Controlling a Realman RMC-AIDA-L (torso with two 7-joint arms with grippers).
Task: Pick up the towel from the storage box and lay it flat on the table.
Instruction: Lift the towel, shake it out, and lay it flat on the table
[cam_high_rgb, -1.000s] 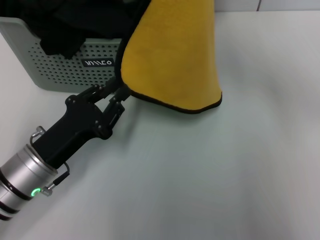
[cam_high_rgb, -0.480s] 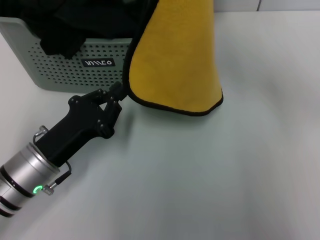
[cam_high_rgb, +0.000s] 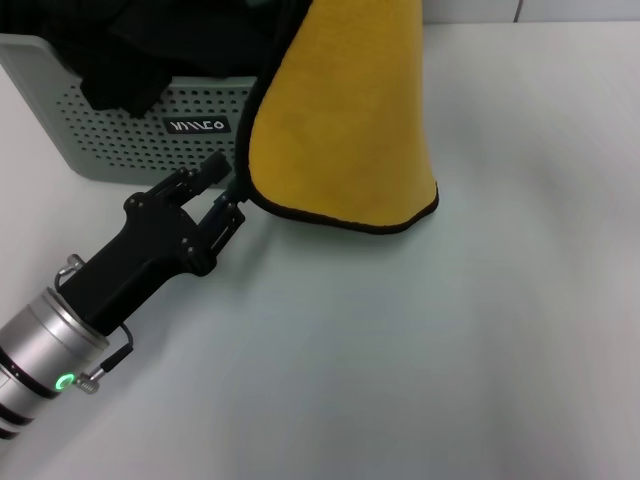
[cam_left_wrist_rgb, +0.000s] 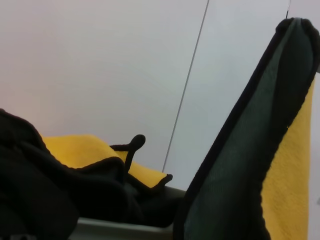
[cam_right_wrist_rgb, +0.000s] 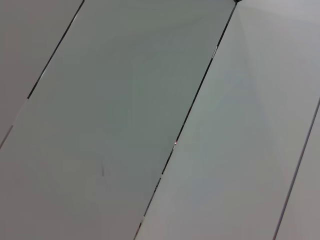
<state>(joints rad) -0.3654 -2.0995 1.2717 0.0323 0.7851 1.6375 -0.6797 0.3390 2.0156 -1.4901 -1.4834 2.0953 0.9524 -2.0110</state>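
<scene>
The towel (cam_high_rgb: 345, 120) hangs down from above the head view's top edge, yellow face toward me, and its black-edged lower hem hangs above the table (cam_high_rgb: 470, 330). What holds it up is out of view. My left gripper (cam_high_rgb: 228, 188) is open at the towel's lower left corner, one finger on each side of the hem, in front of the storage box (cam_high_rgb: 120, 140). In the left wrist view the towel's grey-green face (cam_left_wrist_rgb: 235, 170) fills one side. My right gripper does not show.
Black fabric items (cam_high_rgb: 130, 50) fill the storage box and spill over its rim; they also show in the left wrist view (cam_left_wrist_rgb: 55, 195). The right wrist view shows only pale panels with dark seams (cam_right_wrist_rgb: 195, 100).
The left gripper's fingers looked shut half a second ago and now stand apart at the towel's corner. The towel's lower edge has swung slightly left.
</scene>
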